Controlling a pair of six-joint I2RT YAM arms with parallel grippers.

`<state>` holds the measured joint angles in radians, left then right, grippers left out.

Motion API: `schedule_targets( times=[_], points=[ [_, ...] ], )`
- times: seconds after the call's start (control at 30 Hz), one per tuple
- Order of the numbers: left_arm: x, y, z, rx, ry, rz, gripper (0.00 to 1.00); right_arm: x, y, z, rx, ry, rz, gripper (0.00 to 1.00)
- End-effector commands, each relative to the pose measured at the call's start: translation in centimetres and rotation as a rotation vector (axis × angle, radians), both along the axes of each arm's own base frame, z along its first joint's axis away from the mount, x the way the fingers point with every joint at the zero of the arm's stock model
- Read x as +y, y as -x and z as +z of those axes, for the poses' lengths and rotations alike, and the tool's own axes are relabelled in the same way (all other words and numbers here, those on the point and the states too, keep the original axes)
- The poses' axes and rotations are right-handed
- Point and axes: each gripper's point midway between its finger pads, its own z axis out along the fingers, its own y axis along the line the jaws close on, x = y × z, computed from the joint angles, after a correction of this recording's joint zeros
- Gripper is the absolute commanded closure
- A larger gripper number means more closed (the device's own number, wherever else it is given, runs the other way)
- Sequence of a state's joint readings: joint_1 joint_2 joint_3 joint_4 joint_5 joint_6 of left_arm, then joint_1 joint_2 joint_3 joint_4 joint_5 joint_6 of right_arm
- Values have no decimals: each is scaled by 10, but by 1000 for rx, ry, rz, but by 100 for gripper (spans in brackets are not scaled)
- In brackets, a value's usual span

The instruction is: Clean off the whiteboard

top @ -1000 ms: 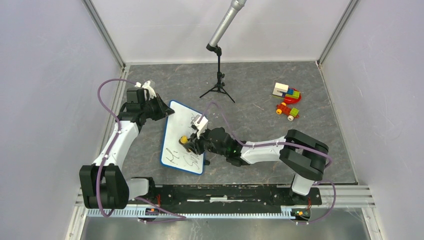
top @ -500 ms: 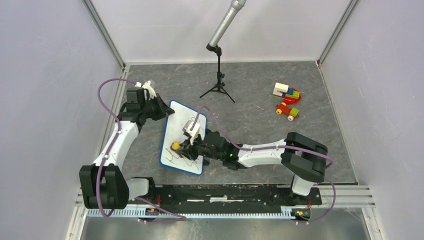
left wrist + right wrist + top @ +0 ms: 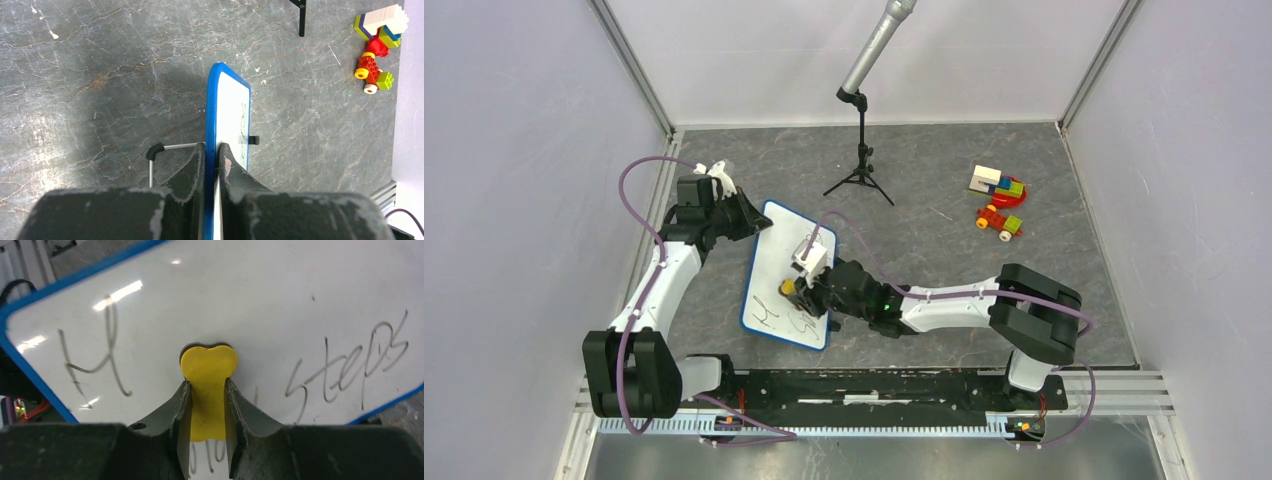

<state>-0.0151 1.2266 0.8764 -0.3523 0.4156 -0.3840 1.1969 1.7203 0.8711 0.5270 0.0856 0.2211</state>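
Note:
The whiteboard [image 3: 774, 270], white with a blue rim, lies tilted on the table left of centre, with black handwriting near its near end. My left gripper [image 3: 749, 220] is shut on the board's far edge; in the left wrist view the jaws [image 3: 213, 150] pinch the blue rim [image 3: 211, 110] edge-on. My right gripper [image 3: 794, 290] is shut on a yellow eraser [image 3: 207, 365] and holds it against the board [image 3: 250, 300]. Around the eraser the writing reads "H" [image 3: 95, 355] on the left and "steps" [image 3: 350, 365] on the right.
A black tripod [image 3: 861, 165] with a grey pole stands at the back centre. Colourful toy blocks [image 3: 997, 185] and a small toy car [image 3: 1001, 222] lie at the back right. The board's metal stand leg [image 3: 155, 155] shows beneath it.
My right gripper with the eraser swept toward the board's near left end, then came back a little to the right. The left gripper has kept its hold.

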Motion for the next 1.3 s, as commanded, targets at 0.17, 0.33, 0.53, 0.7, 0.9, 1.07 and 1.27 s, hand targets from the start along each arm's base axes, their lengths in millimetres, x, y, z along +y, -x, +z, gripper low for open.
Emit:
schedule_targets(
  times=[0.17,0.33,0.53,0.7,0.9,1.07,1.27],
  points=[
    [0,5,-6,1,-41,-20,98,48,46,16,-18,-24,176,85],
    [-2,5,-5,4,-33,-25,98,12,13,-6,53,-37,65,84],
    [-2,5,-5,6,-29,-25,98,8,-10,-12,-4,40,44,85],
    [0,4,-7,9,-37,-14,98,36,19,14,-36,-9,165,84],
    [0,3,-7,15,-34,-10,98,65,78,30,-104,-4,329,84],
    [0,4,-7,15,-35,-8,98,61,90,13,-84,28,365,84],
    [0,4,-6,9,-35,-10,98,20,96,-36,-61,120,357,84]
  ],
)
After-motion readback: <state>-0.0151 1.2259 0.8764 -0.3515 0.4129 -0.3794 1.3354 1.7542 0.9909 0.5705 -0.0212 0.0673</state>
